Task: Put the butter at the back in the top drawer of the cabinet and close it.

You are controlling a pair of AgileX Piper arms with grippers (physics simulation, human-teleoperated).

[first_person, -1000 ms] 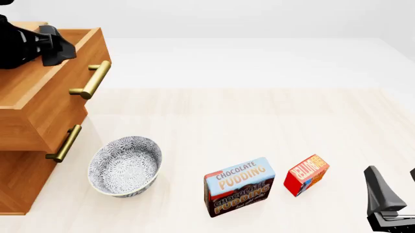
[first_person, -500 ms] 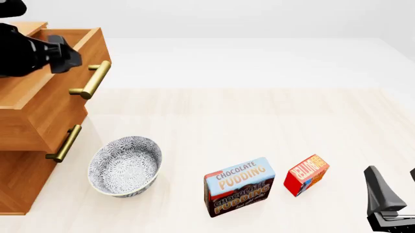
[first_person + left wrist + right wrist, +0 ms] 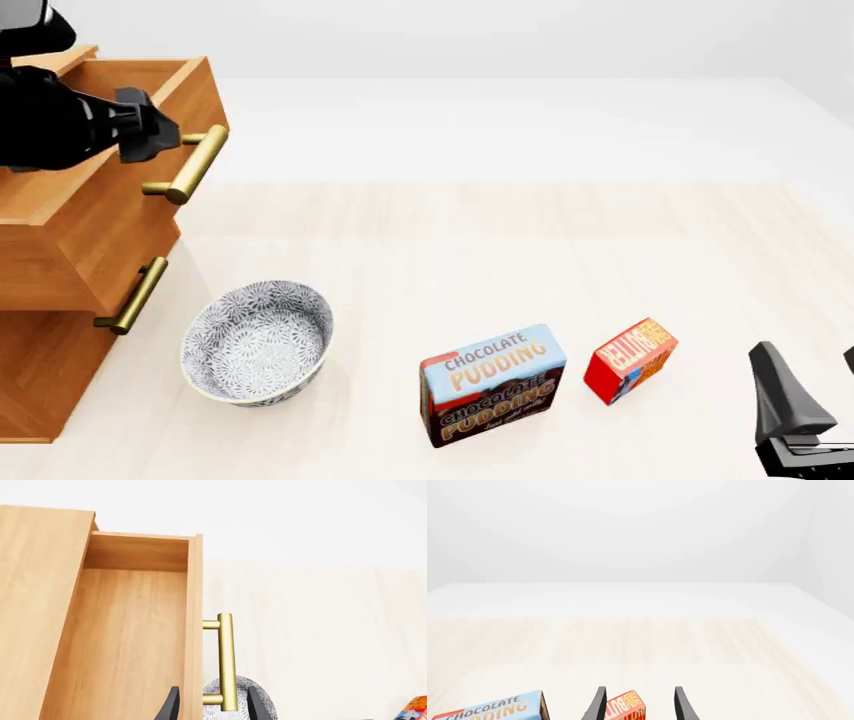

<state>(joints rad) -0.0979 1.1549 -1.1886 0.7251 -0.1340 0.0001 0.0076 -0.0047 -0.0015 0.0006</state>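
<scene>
Top drawer (image 3: 133, 645) pulled out, seemingly empty — bowl (image 3: 256, 342) empty; left claw (image 3: 212, 707) spread apart.

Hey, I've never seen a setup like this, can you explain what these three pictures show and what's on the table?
These are simulator renders of two robot arms at a table. One picture looks from behind the arms; the other two come from cameras behind each arm's jaws. On the left stands a wooden cabinet with its top drawer pulled open. The left gripper has its jaws open above the pulled-out drawer. The right gripper, low at the right, is open and holds nothing. On the table lie a patterned bowl, a chocolate pudding box and the small red butter.
</scene>
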